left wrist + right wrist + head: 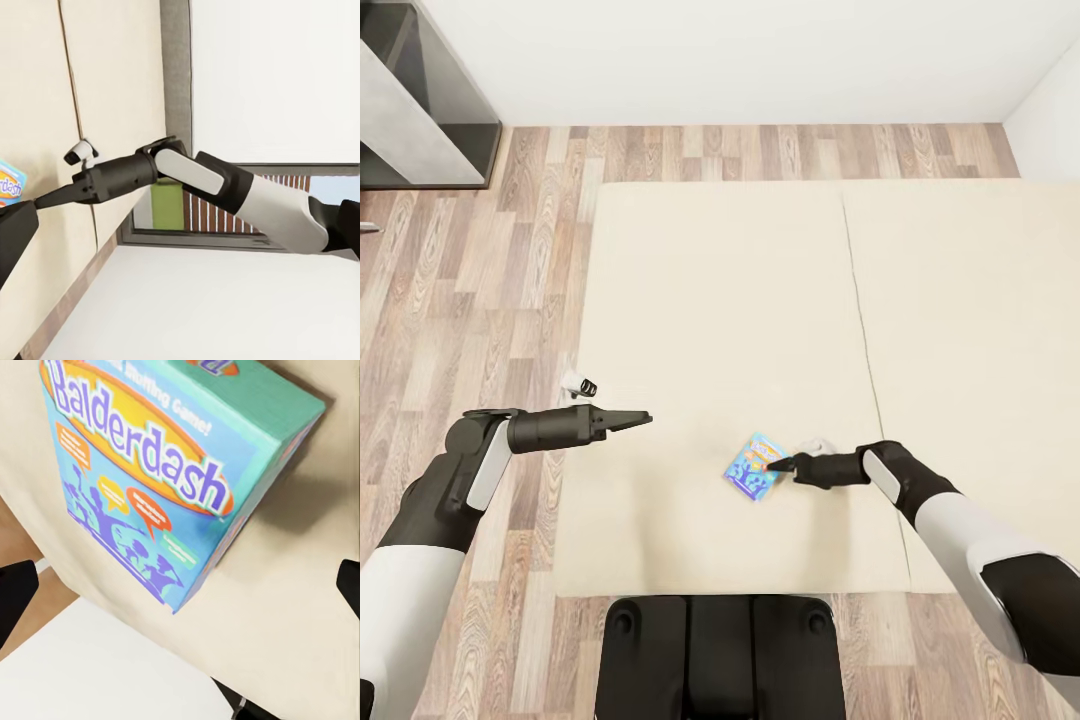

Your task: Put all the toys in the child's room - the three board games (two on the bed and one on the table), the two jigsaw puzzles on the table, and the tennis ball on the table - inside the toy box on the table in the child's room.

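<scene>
From the head view, one small blue cartoon-printed board game box (756, 467) lies flat on the wide cream-beige bed (710, 300), near the bed's front edge and left of its seam. The right gripper (781, 464) reaches in from the right and its tip sits at the box's right edge; at that size I cannot tell whether it touches. The right wrist view brings the same box (150, 472) up close: a teal-sided carton lettered "Balderdash" in purple on an orange oval, lying on the beige surface, with the two dark fingertips (15, 592) far apart at the picture's edges, so these jaws stand wide open with nothing between them.

The left gripper (632, 420) hovers over the bed's left part, well apart from the box; its jaws stand wide open and hold nothing. The left wrist view looks across at the right arm (225, 187) and catches just a corner of the box (9, 184).

One dark grey shelf unit (420, 100) stands on the wood-plank floor (460, 300) at the far left.
</scene>
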